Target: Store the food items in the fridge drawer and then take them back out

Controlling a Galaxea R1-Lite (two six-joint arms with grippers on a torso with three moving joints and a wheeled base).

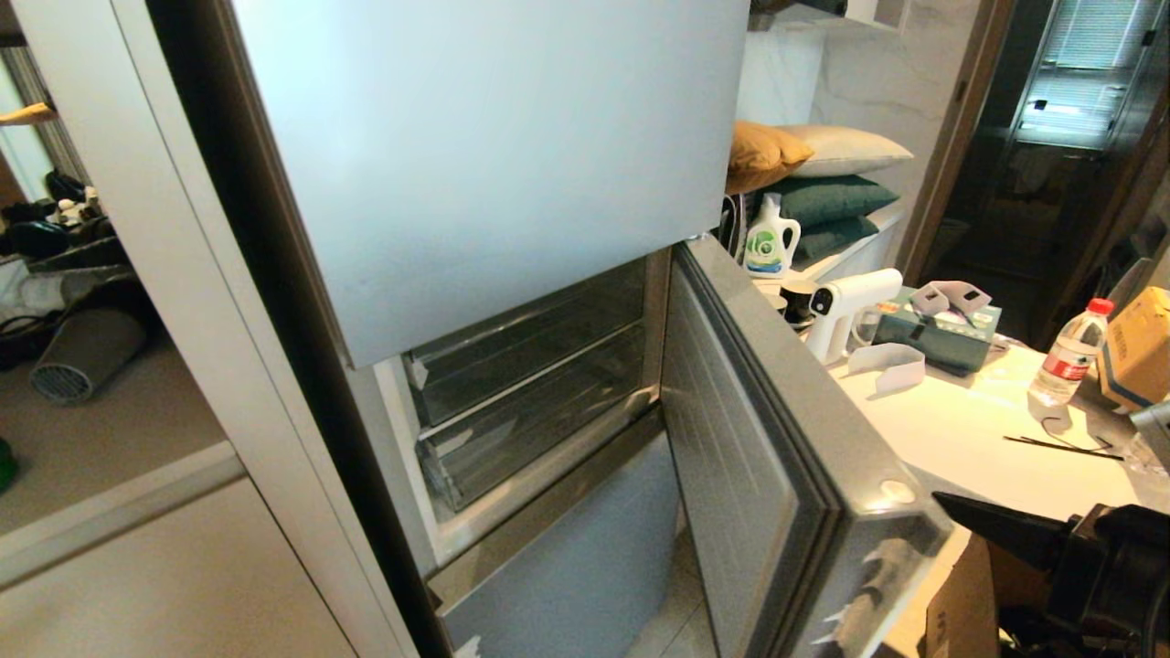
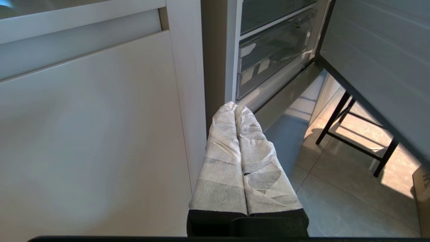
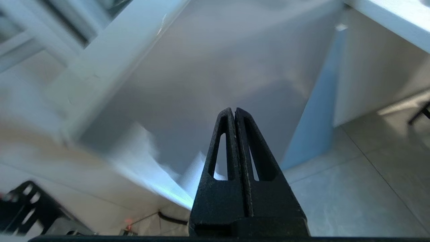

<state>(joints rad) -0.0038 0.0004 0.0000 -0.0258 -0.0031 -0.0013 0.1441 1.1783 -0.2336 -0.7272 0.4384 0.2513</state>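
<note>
Daylight from the right brightens the white surface (image 1: 960,429) and throws sunlit patches and chair-leg shadows on the floor (image 2: 339,188). The fridge interior (image 1: 530,384) is dim. The right wrist view is smeared with motion blur.

The fridge drawer (image 1: 539,416) sits pushed in, the lower of two clear plastic drawers stacked inside the open middle compartment of the silver-blue fridge. Its transparent front catches glare, tilted slightly in the head view. From the left wrist view the drawer (image 2: 272,64) looks dim inside; what it holds can't be made out.
</note>
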